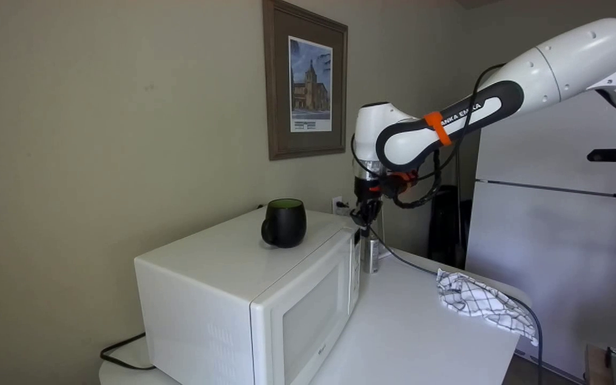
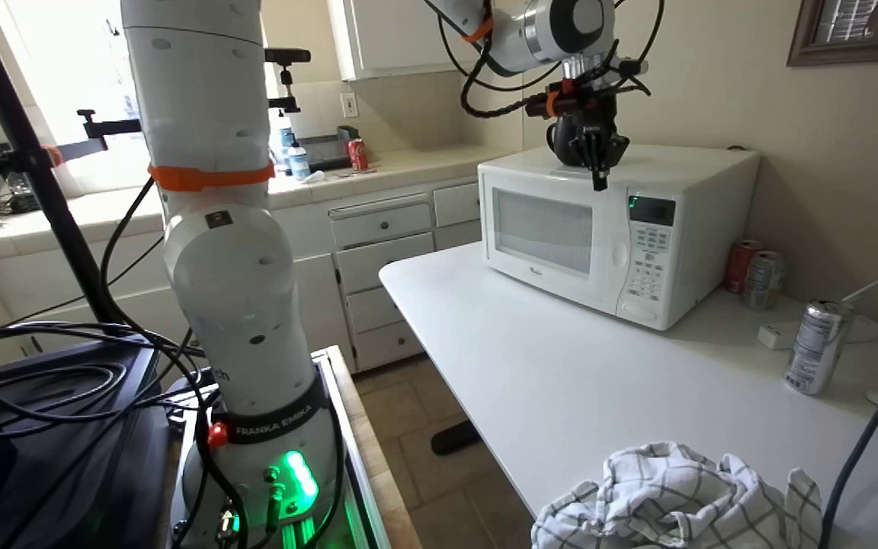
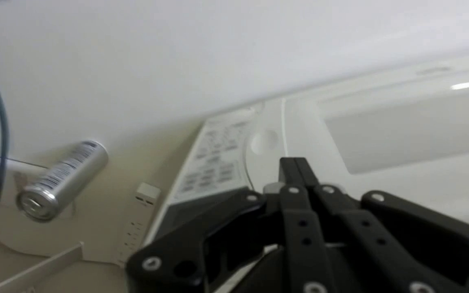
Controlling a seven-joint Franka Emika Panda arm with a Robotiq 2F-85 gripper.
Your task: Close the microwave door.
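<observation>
The white microwave (image 1: 195, 315) stands on the white table; it also shows in an exterior view (image 2: 713, 229). Its door (image 2: 542, 229), with the pale grey window, sits flush with the front in both exterior views (image 1: 313, 315) and looks shut. In the wrist view the door (image 3: 405, 134) fills the right side, with the keypad left of it. My gripper (image 3: 297, 162) is shut with nothing between its fingertips. It points down near the front top edge in both exterior views (image 2: 599, 181), around the door's control-panel end (image 1: 364, 227). I cannot tell whether it touches.
A black mug (image 1: 284, 224) stands on the microwave, partly behind the gripper in an exterior view. A silver can (image 2: 818, 347) and power strip (image 2: 782, 334) are beside the microwave. More cans (image 2: 763, 278) stand by the wall. A checked towel (image 2: 668, 496) and cable (image 2: 858, 450) are on the table.
</observation>
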